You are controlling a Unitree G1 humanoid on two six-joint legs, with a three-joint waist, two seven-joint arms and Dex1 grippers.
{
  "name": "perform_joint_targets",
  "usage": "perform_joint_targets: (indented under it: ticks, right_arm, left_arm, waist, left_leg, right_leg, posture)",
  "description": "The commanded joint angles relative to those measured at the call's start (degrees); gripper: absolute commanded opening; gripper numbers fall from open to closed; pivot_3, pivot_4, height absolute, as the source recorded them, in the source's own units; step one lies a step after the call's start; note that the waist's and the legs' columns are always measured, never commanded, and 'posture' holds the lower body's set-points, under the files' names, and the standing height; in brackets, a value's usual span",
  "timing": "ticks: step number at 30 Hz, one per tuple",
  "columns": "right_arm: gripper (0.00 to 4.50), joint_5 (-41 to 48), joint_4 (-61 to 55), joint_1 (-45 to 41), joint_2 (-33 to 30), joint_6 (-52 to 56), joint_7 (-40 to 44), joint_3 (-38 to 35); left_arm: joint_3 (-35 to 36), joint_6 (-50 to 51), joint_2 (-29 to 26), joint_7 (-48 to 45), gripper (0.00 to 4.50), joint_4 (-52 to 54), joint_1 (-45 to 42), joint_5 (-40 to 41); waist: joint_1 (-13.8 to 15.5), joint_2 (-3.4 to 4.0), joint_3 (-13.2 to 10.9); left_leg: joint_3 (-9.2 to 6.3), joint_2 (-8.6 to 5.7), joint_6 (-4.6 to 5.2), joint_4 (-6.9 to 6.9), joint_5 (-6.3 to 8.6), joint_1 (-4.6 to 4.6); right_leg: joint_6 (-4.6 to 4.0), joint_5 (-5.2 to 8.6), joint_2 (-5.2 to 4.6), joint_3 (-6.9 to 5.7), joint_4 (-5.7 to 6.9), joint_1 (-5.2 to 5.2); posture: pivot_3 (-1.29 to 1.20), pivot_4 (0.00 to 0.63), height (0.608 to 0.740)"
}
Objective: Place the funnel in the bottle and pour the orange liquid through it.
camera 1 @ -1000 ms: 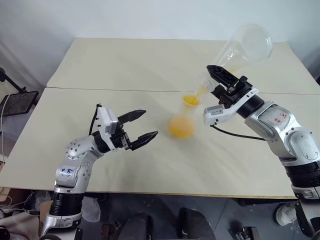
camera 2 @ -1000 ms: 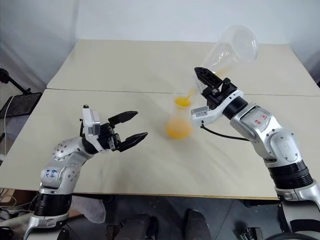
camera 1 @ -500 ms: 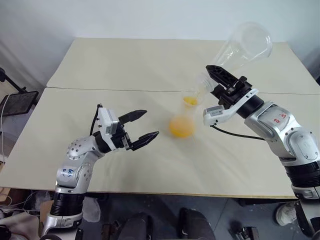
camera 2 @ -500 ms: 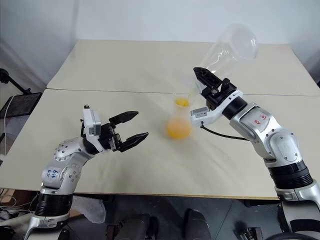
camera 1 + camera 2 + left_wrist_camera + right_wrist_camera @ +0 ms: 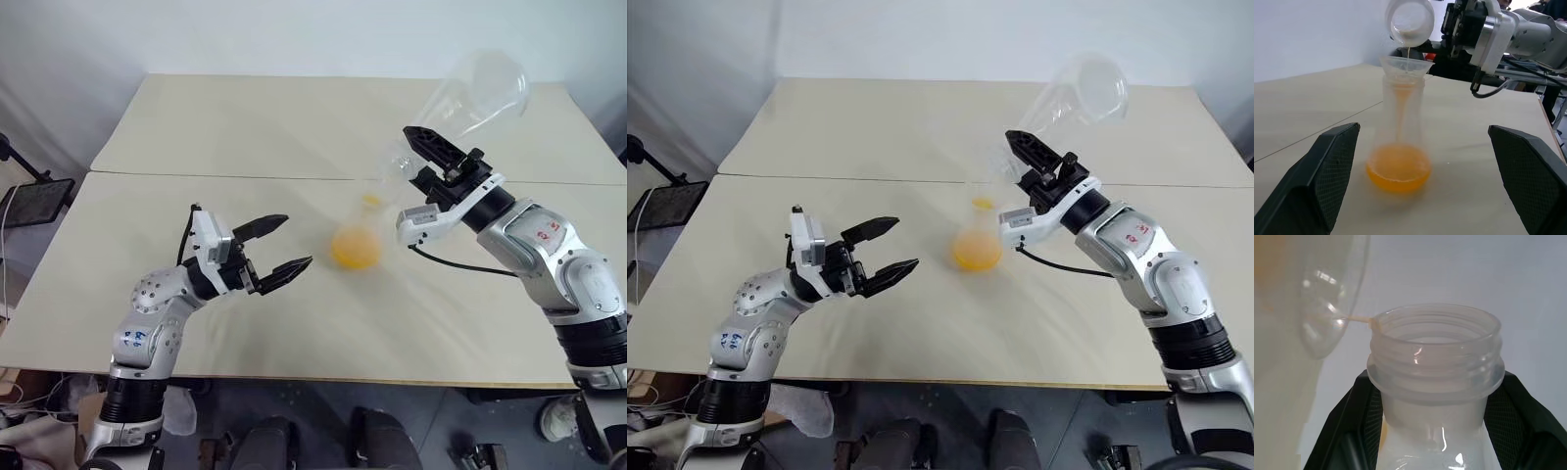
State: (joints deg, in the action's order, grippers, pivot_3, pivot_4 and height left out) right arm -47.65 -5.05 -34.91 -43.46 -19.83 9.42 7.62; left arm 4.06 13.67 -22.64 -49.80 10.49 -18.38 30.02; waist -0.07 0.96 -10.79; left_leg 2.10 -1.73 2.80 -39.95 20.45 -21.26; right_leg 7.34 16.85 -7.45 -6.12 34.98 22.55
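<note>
My right gripper (image 5: 1027, 168) is clamped on the neck of a clear flask (image 5: 470, 98), which sits upended in the upper right of the head views, base high and mouth down toward centre frame. My left gripper (image 5: 278, 245) stands wide and empty at lower left, well apart from the glassware.

The bottle (image 5: 1399, 142) stands upright on the table (image 5: 245, 127) at mid-frame, just below the flask mouth. The funnel (image 5: 1406, 66) sits in its neck. The liquid (image 5: 1399, 169) pools in the bottle's base; in the left wrist view a thin thread falls from the flask lip into the funnel. The flask looks nearly drained.

Handling, as I judge it:
- Flask: light now that it is almost empty, stiff, smooth-walled and likely slippery. The smooth neck under the collar is the sound place to grip, and that is where I have it.
- Bottle: bottom-heavy with liquid, so fairly stable, but clear and smooth. Take it low on the neck or around the base.
- Funnel: very light, resting loose. A knock from the flask lip could tip it out and spill.
</note>
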Motion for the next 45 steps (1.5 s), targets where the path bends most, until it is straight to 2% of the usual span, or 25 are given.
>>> perform_joint_targets:
  ticks: [1,7,11,17,21,27,34,40,45]
  right_arm:
    - [2.44,8.73,-5.3,0.94,2.41,4.66,3.14,-5.22]
    - [2.44,26.89,-13.35,2.77,10.19,21.63,12.23,-12.84]
    - [2.44,38.84,-16.7,2.14,13.17,36.59,14.57,-22.6]
    - [2.44,53.31,-9.25,2.49,13.41,48.56,13.48,-39.12]
    - [2.44,58.98,-0.61,3.7,12.31,49.01,12.87,-45.31]
    - [2.44,60.53,10.99,6.31,10.88,42.84,11.5,-46.03]
    - [2.44,63.24,17.29,7.1,11.05,35.07,11.89,-45.07]
    - [4.48,66.86,14.36,9.54,10.41,33.86,12.06,-45.68]
    - [4.48,69.73,8.06,14.04,8.37,36.14,13.46,-45.9]
  left_arm:
    - [0.3,-1.3,-0.12,-0.24,4.5,0.63,-0.44,0.33]
    - [0.34,-1.33,-0.54,-1.1,4.5,-0.51,-1.27,0.29]
    - [0.4,-1.43,-0.79,-1.6,4.5,-1.22,-1.79,0.23]
    - [0.25,-1.53,-0.89,-1.79,4.5,-1.65,-1.93,0.18]
    - [0.01,-1.59,-0.65,-1.8,4.5,-1.96,-2.31,0.13]
    - [-0.14,-1.26,-0.64,-1.7,4.5,-1.47,-2.3,0.24]
    - [-0.7,-1.01,-0.42,-1.68,4.5,-1.54,-3.01,0.31]
    - [-0.52,-1.17,-0.59,-2.11,4.5,-2.2,-3.36,0.34]
    - [-0.24,-1.33,-1.0,-2.94,4.5,-3.12,-3.66,0.34]
  waist:
    - [0.05,0.0,0.0]
    - [0.08,-0.01,0.0]
    - [0.31,-0.01,0.0]
    - [0.49,-0.01,0.0]
    - [0.09,0.0,0.0]
    - [0.0,0.01,0.0]
    - [-0.01,0.01,0.01]
    - [0.23,0.02,0.01]
    - [0.26,0.02,0.01]
  left_leg:
    - [-0.01,0.0,0.0,-0.01,0.0,0.0]
    - [-0.02,0.0,0.0,-0.02,0.0,0.0]
    - [-0.07,-0.01,0.01,-0.04,0.0,0.0]
    - [-0.08,-0.06,0.01,0.0,0.0,0.0]
    - [0.01,-0.06,0.01,0.03,0.0,0.04]
    - [0.12,-0.05,0.04,0.04,-0.01,0.08]
    - [0.13,-0.03,0.04,0.02,-0.02,0.11]
    - [0.08,-0.04,0.04,0.01,-0.02,0.08]
    - [0.06,-0.05,0.04,0.02,-0.02,0.06]
  right_leg:
    - [0.0,0.0,-0.01,0.0,0.0,-0.01]
    - [0.0,0.0,-0.01,-0.02,0.0,-0.04]
    - [0.0,0.0,-0.03,-0.01,0.02,-0.07]
    - [0.0,0.0,-0.07,-0.01,0.02,-0.06]
    - [0.0,0.0,-0.04,-0.01,0.03,-0.04]
    - [0.0,0.0,-0.05,0.03,0.07,-0.02]
    - [0.0,0.0,-0.04,0.04,0.08,-0.03]
    - [0.0,0.0,-0.07,0.08,0.06,-0.05]
    - [0.0,0.0,-0.07,0.11,0.03,-0.05]
  posture:
    - [0.0,0.15,0.74]
    - [0.0,0.15,0.74]
    - [0.0,0.15,0.74]
    - [0.0,0.15,0.74]
    - [0.0,0.15,0.74]
    - [0.0,0.15,0.74]
    - [0.0,0.15,0.74]
    - [0.0,0.15,0.74]
    - [0.0,0.15,0.74]
